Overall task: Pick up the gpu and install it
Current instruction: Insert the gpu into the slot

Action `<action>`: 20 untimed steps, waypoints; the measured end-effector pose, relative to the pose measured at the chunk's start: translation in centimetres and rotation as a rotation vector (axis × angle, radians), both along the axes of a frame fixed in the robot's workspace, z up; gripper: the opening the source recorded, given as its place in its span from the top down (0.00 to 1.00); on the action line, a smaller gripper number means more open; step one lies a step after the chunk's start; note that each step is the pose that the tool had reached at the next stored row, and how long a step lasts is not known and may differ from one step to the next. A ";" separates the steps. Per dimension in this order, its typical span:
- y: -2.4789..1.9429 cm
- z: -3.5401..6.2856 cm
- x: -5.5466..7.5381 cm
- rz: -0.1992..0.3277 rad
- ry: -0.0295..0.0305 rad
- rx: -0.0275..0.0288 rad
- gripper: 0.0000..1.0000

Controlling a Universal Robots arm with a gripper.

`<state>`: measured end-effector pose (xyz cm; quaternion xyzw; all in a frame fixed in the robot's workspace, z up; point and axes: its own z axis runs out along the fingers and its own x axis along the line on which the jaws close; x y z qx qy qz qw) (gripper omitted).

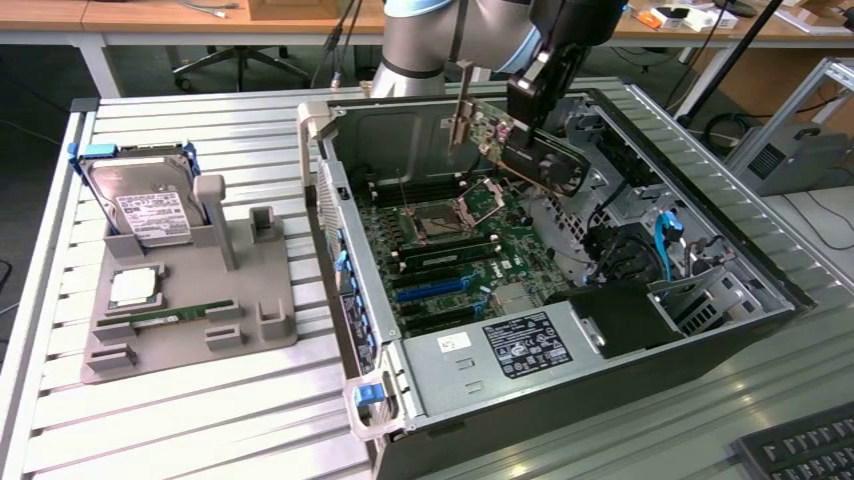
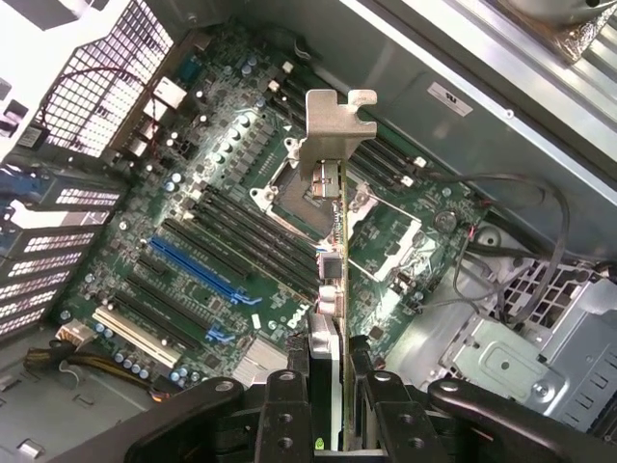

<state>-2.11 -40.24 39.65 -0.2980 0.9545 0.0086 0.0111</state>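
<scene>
The gripper (image 2: 331, 381), clamped on the gpu (image 2: 334, 253), holds it above the motherboard (image 2: 154, 207), at the exterior view's two o'clock from the CPU socket (image 1: 434, 217).

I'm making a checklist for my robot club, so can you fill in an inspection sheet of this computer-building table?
Surface: slatted metal table, open computer case lying on it.
Job's things: gpu held edge-on over the motherboard, not yet slotted.
Clutter: grey holder with hard drive and memory stick.
Grippers: fingers shut on the gpu.
Cables: blue cable inside the case.
Surroundings: keyboard, desks behind.
</scene>
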 end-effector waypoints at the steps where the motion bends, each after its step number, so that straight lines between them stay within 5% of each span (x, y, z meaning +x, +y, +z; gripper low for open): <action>1: 0.00 0.00 0.0 0.004 0.0000 0.0000 0.74; 20: 0.00 0.00 0.0 0.068 0.0000 0.0001 0.74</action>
